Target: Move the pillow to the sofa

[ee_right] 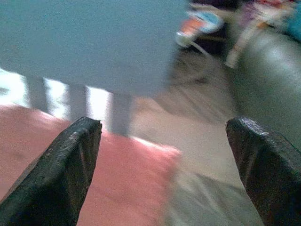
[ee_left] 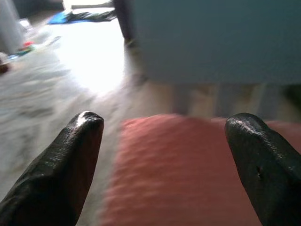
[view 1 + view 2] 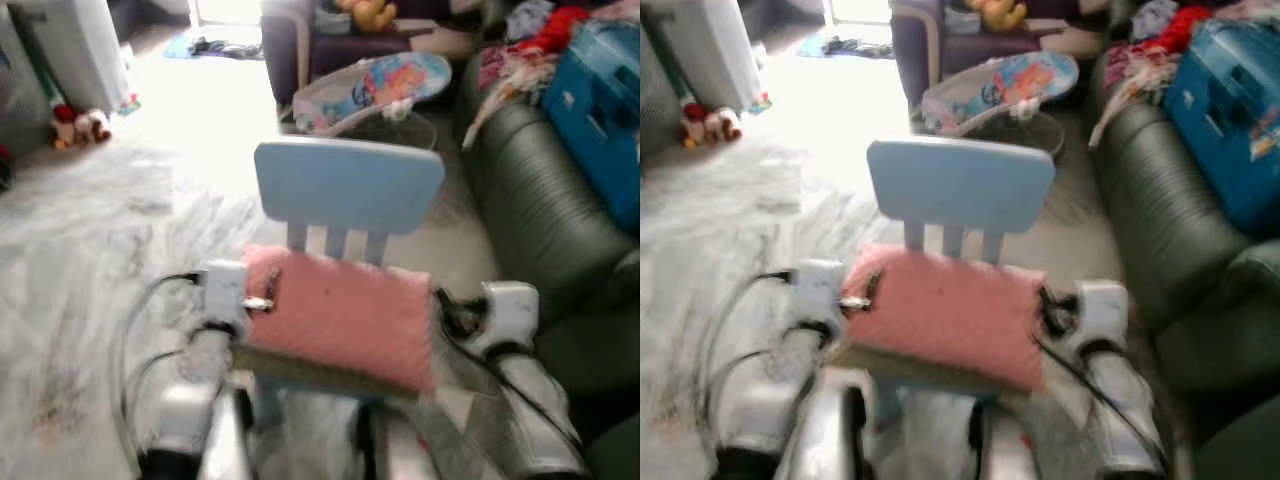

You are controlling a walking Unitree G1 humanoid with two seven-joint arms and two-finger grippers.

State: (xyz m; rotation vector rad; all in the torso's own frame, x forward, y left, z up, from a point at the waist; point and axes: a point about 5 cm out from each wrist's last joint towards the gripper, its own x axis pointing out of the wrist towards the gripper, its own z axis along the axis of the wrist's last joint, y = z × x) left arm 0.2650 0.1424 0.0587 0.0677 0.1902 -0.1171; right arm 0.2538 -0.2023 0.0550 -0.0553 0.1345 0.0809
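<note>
A pink pillow (image 3: 345, 315) lies on the seat of a small light blue chair (image 3: 348, 185) right in front of me. My two arms flank it. In the left wrist view, the left gripper (image 2: 169, 127) is open, its black fingertips (image 2: 84, 129) spread over the pillow's (image 2: 188, 174) left edge. The right gripper (image 1: 164, 127) is open too, and the pillow's (image 1: 113, 179) right corner lies between its fingers. The dark green sofa (image 3: 545, 205) stands just to the right of the chair.
On the sofa sit a blue suitcase (image 3: 600, 100) and piled clothes (image 3: 545, 35). Behind the chair stand a baby bouncer (image 3: 372, 88) and a purple armchair (image 3: 300, 45). Soft toys (image 3: 78, 126) and a white appliance (image 3: 70, 45) are far left on the marble floor (image 3: 90, 240).
</note>
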